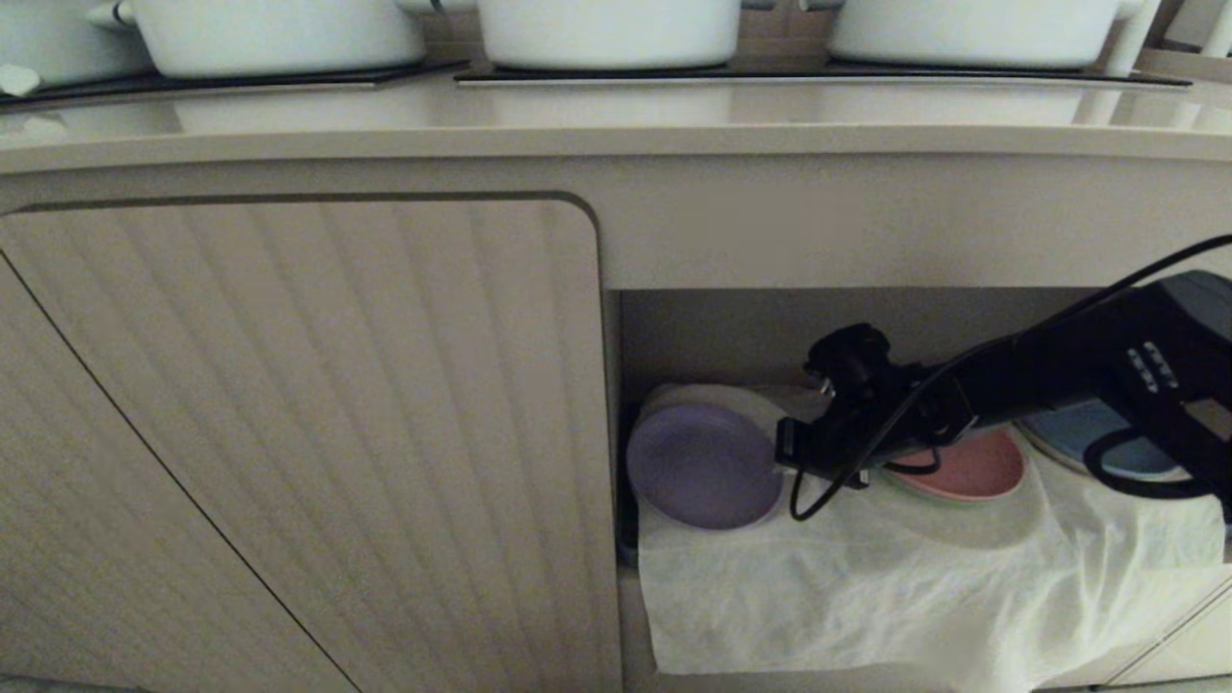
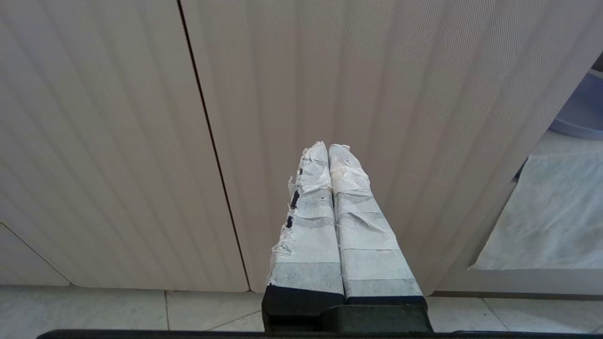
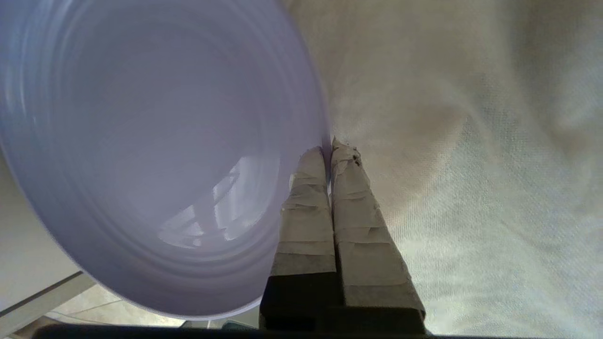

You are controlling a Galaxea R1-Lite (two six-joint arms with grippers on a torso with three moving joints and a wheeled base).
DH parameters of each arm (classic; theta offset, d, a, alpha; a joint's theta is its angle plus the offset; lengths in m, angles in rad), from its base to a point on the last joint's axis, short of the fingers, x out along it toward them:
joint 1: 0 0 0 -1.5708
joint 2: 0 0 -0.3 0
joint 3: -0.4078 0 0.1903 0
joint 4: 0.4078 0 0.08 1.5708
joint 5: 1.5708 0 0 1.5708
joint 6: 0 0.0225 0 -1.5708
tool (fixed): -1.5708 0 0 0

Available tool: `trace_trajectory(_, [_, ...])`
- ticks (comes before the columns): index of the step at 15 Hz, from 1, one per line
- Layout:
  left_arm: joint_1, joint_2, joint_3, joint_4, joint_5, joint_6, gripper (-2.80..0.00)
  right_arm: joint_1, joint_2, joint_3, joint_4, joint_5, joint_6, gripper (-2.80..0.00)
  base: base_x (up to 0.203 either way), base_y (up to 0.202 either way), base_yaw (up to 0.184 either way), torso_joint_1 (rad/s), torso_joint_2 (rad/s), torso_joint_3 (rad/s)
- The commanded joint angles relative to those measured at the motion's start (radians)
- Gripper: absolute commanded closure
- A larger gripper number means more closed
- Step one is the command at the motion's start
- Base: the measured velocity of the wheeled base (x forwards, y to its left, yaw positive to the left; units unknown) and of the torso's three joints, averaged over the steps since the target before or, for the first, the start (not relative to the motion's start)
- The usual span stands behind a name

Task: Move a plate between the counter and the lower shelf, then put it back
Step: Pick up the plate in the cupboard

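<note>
Where the right pincer reached into the lower shelf, the lilac plate sat tilted at the shelf's left end with its right rim touching the pincer's tip. Seen from the right wrist, the pincer had its taped fingers pressed together on the plate's rim, one finger over the inner face and the other behind the edge, a detail the head view hid behind the dark wrist. That wrist view also showed the plate against the white cloth. From the head, a pink plate and a blue plate lay further right on the cloth, both partly covered by the right arm and its cable. White pots stood on the tabletop above. From the left wrist, the left pincer hung with its fingers together and empty before a ribbed cabinet door, well apart from the plate
</note>
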Motion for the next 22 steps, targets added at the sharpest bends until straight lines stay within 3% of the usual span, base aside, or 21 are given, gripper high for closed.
trace_trajectory(1, [0.0, 0.001, 0.0, -0.001, 0.0, 0.0, 0.0, -0.001, -0.009, 0.008, 0.0, -0.007, 0.003, 0.0, 0.0, 0.0, 0.0, 0.0, 0.0, 0.0])
trace_trajectory(7, [0.0, 0.001, 0.0, -0.001, 0.0, 0.0, 0.0, -0.005, -0.049, 0.033, 0.001, -0.008, 0.042, 0.0, 0.0, 0.0, 0.0, 0.0, 0.0, 0.0])
trace_trajectory(22, [0.0, 0.001, 0.0, -0.001, 0.0, 0.0, 0.0, -0.036, -0.25, 0.322, -0.015, -0.006, 0.061, 0.0, 0.0, 0.0, 0.0, 0.0, 0.0, 0.0])
